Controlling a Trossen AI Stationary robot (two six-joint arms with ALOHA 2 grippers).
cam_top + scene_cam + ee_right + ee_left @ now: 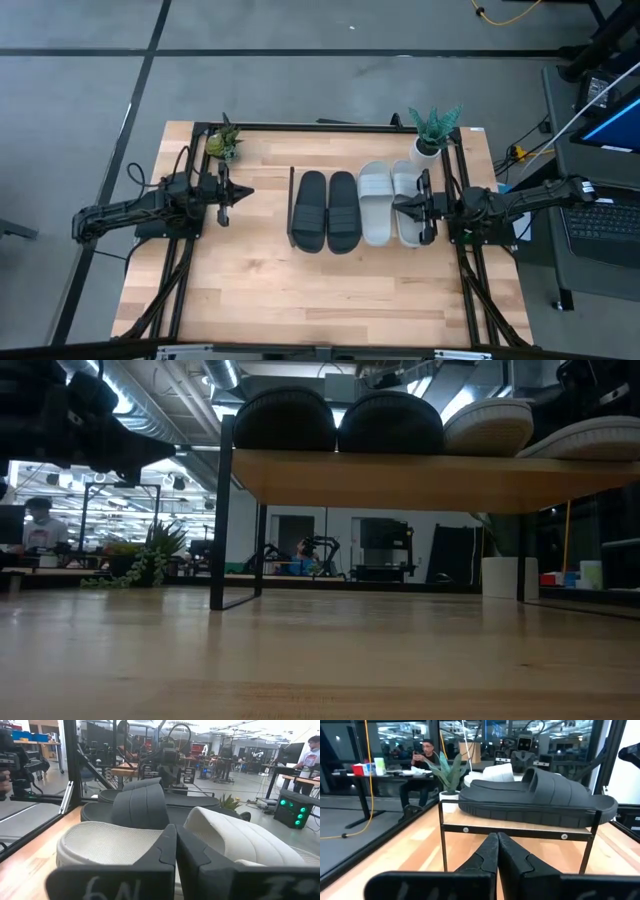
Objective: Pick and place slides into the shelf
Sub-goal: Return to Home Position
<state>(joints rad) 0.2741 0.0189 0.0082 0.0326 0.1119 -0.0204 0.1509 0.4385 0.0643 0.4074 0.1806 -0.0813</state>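
Note:
The shelf (292, 208) stands mid-table, a light-wood board (420, 480) on black wire end frames (443, 830). Two black slides (327, 211) and two light grey slides (377, 203) lie side by side on it, soles down. My left gripper (245, 192) is shut and hovers left of the shelf, pointing level at its left end frame and the nearest black slide (535, 795). My right gripper (397, 203) is shut and points level from the right, over the rightmost grey slide (235, 837). My right gripper reaches level from the table's right side across the rightmost grey slide, its shut fingers (165, 845) low over the footbed beside the strap (240, 837). I cannot tell whether they touch it. My left gripper touches nothing.
A small green plant (224, 142) stands at the far left corner and a plant in a white pot (432, 135) at the far right, close behind the grey slides. Black frame rails (470, 290) run along the table's sides. Bare tabletop (320, 300) lies near the front edge.

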